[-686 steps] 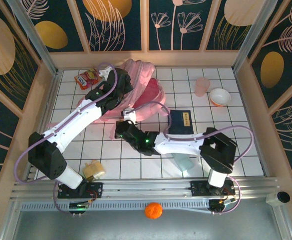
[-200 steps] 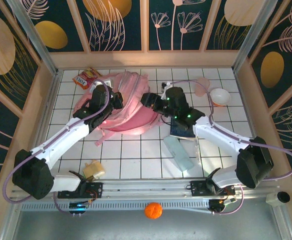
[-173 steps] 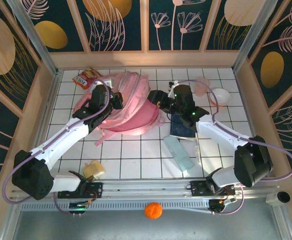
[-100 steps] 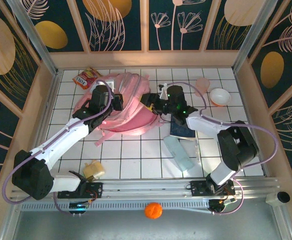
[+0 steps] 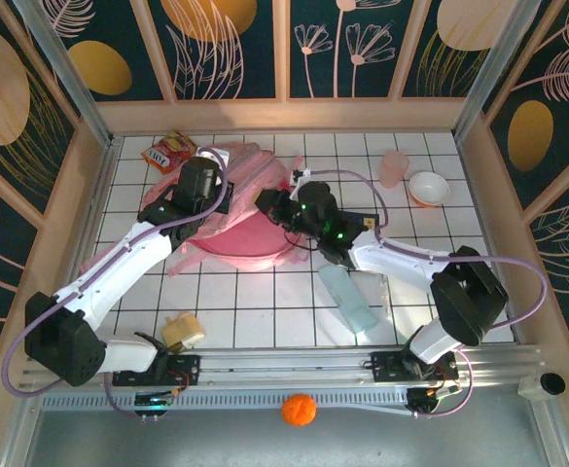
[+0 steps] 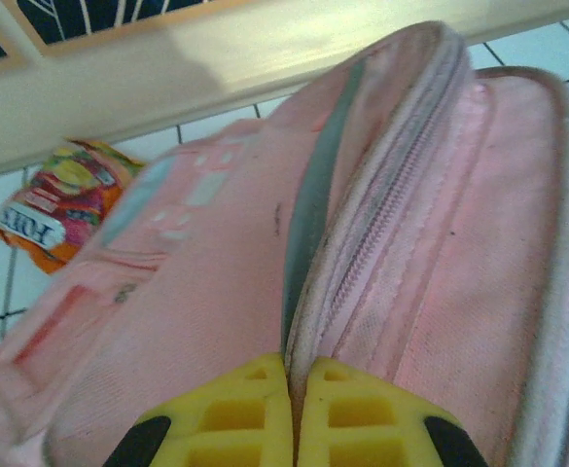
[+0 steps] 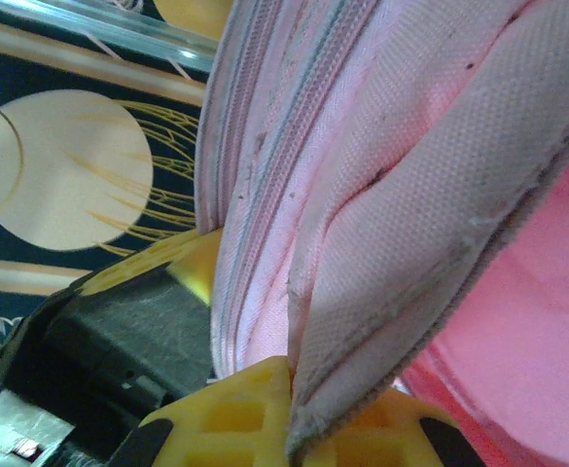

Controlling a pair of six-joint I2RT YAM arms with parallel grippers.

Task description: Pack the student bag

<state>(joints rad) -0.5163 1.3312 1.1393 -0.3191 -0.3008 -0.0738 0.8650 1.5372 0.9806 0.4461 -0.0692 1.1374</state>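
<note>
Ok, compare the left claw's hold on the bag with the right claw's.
The left claw pinches the student bag at a zip seam on its left side, near the snack packet; the right claw pinches a thicker folded rim on its right side. Both are shut on pink fabric.

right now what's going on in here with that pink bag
The robot is holding the student bag at the far side of the table. The left claw is shut on the bag's zipped edge and the right claw is shut on fabric at the opposite side, so its mouth seems spread open. A snack packet, a bowl and a pale blue pouch lie outside, not yet packed.
</note>
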